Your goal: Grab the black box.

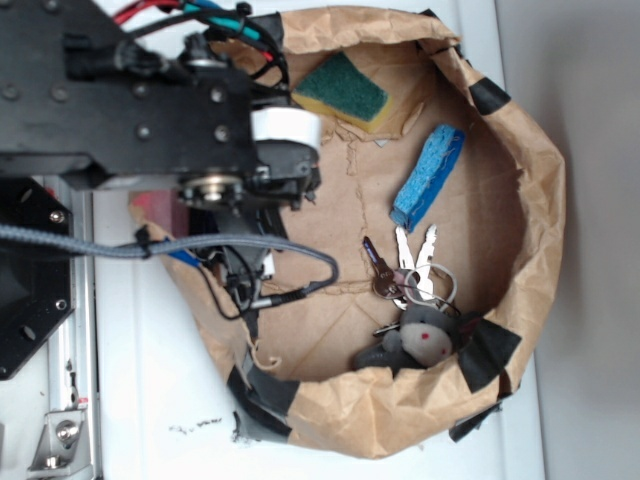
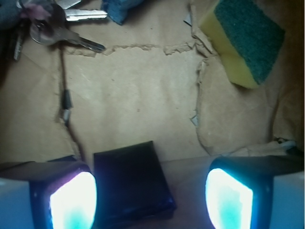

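The black box (image 2: 131, 183), small, flat and glossy, lies on the brown paper floor between my two glowing fingers, closer to the left pad (image 2: 74, 202) than to the right pad (image 2: 228, 200). My gripper (image 2: 151, 200) is open, with a wide gap on the box's right side and no visible contact. In the exterior view the arm (image 1: 150, 110) covers the left part of the paper bag, and the black box is hidden beneath it.
A green-and-yellow sponge (image 1: 343, 92) lies at the bag's back, a blue sponge piece (image 1: 428, 176) to its right. Keys (image 1: 410, 275) and a grey plush toy (image 1: 420, 338) sit near the front. The crumpled paper bag wall (image 1: 540, 200) rings everything, patched with black tape (image 1: 488, 352).
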### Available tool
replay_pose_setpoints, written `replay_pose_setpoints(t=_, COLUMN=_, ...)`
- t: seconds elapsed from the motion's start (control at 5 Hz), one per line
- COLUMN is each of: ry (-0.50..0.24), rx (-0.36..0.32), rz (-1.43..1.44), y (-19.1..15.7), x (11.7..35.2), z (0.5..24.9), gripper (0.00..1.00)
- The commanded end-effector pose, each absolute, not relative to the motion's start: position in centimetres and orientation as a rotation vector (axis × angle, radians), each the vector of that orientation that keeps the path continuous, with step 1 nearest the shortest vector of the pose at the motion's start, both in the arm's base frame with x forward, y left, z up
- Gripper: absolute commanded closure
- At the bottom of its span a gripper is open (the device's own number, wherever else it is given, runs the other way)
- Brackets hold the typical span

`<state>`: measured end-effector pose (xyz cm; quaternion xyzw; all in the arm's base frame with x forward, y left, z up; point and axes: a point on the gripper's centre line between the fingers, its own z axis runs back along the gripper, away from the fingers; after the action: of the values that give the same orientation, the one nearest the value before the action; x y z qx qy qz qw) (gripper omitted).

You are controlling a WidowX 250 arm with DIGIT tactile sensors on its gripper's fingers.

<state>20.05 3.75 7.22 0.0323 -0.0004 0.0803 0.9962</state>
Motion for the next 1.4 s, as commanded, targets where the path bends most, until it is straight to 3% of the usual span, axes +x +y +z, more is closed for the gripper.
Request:
replay_pose_setpoints(t=0.0, ry=-0.041, rx=0.13, rz=0.147, y=5.3, x=21.9, z=6.7, gripper=0.0)
replay_pose_setpoints(t=0.2, ry=-0.039, rx=0.165, rz=0.117, y=5.9, x=21.7, z=5.3, gripper=0.0)
replay_pose_setpoints(t=0.4, ry=0.0, rx=0.144, rz=0.08, y=5.4, x=21.7, z=4.1, gripper=0.0)
replay_pose_setpoints(t=0.6, ry=0.085, rx=0.075, rz=0.082, y=5.5, x=22.0, z=4.3, gripper=0.0)
replay_pose_setpoints(t=0.8, ry=0.284, rx=-0.036, rz=0.074, y=5.4, x=21.9, z=4.9, gripper=0.0)
replay_pose_setpoints(t=1.2, ry=0.33, rx=-0.077, rz=0.051, y=5.2, x=21.3, z=7.2, gripper=0.0)
